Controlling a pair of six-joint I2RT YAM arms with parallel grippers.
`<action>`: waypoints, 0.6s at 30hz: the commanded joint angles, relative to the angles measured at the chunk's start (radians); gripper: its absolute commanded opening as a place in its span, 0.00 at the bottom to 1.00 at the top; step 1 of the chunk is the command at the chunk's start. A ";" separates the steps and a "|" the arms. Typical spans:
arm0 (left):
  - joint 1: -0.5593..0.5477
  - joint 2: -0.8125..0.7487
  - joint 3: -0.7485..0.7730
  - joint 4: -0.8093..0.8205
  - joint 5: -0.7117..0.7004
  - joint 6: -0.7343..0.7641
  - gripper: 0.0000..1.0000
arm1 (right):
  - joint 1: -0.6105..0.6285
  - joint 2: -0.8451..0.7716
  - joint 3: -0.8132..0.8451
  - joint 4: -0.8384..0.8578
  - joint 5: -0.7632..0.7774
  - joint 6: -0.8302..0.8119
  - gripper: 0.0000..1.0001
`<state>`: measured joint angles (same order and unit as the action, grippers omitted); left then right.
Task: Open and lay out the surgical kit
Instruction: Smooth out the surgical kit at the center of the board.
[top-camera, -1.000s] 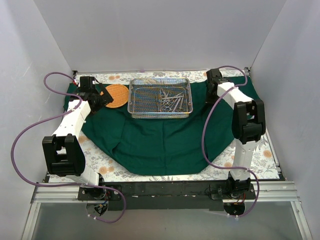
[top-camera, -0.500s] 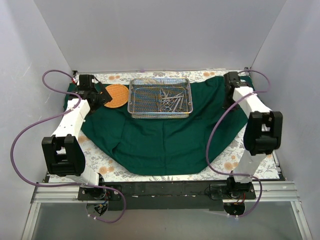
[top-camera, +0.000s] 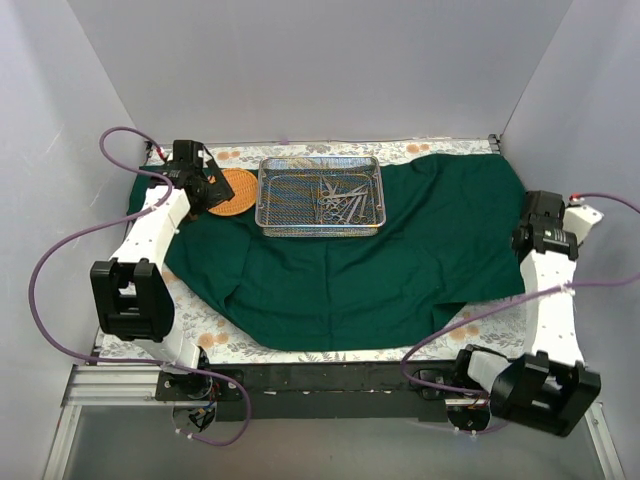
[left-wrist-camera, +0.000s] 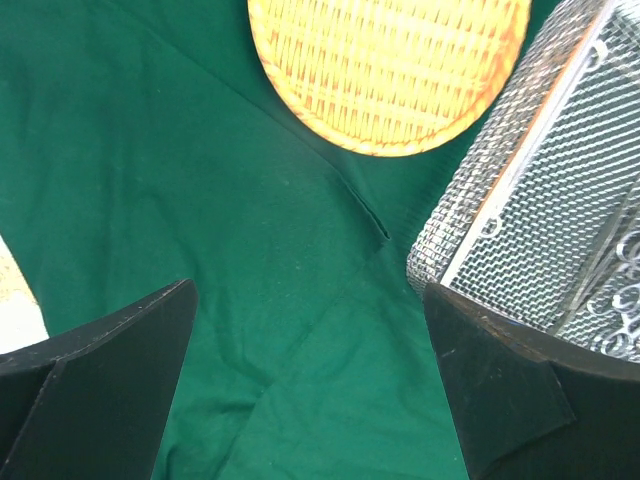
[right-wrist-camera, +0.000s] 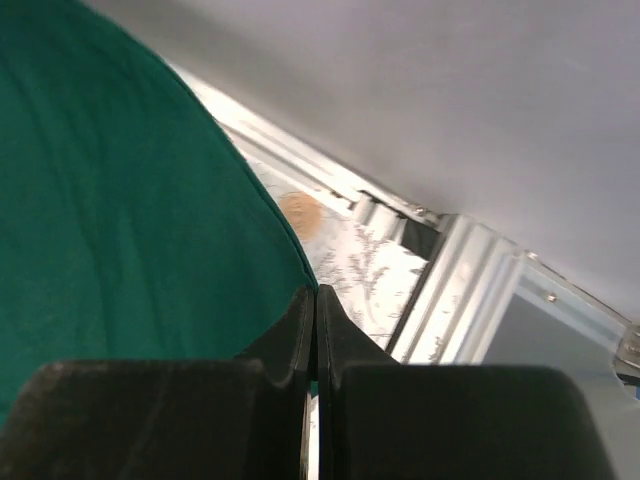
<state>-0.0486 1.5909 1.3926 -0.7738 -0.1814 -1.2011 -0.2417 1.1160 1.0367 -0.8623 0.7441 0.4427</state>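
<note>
The dark green cloth wrap (top-camera: 350, 270) lies spread open on the table. The silver wire-mesh tray (top-camera: 320, 231) stands on its far part and holds several steel instruments (top-camera: 342, 200). My left gripper (top-camera: 205, 190) is open and empty, well above the cloth (left-wrist-camera: 250, 250) between the basket and the tray's corner (left-wrist-camera: 520, 230). My right gripper (top-camera: 524, 238) is at the cloth's right edge. In the right wrist view it (right-wrist-camera: 316, 300) is shut, with the cloth's edge (right-wrist-camera: 120, 220) pinched between the fingertips.
A round woven orange basket (top-camera: 233, 191) lies on the cloth left of the tray, close to my left fingers (left-wrist-camera: 110, 390). The floral table cover (right-wrist-camera: 360, 270) and the metal frame rail (right-wrist-camera: 450, 290) lie past the cloth's right edge. White walls enclose three sides.
My right gripper has swung from the far right corner out to the right and nearer, pulling the cloth's right side open and flat. My left gripper shifted slightly toward the basket.
</note>
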 joint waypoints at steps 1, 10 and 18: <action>-0.013 0.035 0.054 -0.030 -0.023 -0.015 0.98 | -0.011 -0.113 -0.044 0.002 0.167 0.019 0.01; -0.025 0.089 0.066 -0.027 -0.010 -0.031 0.98 | -0.008 -0.229 -0.142 -0.083 0.310 0.108 0.59; -0.037 0.070 0.008 -0.004 -0.020 -0.015 0.98 | 0.050 -0.164 -0.015 0.078 0.132 -0.105 0.96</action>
<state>-0.0734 1.6878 1.4197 -0.7921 -0.1909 -1.2240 -0.2310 0.9253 0.9157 -0.9360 0.9695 0.4694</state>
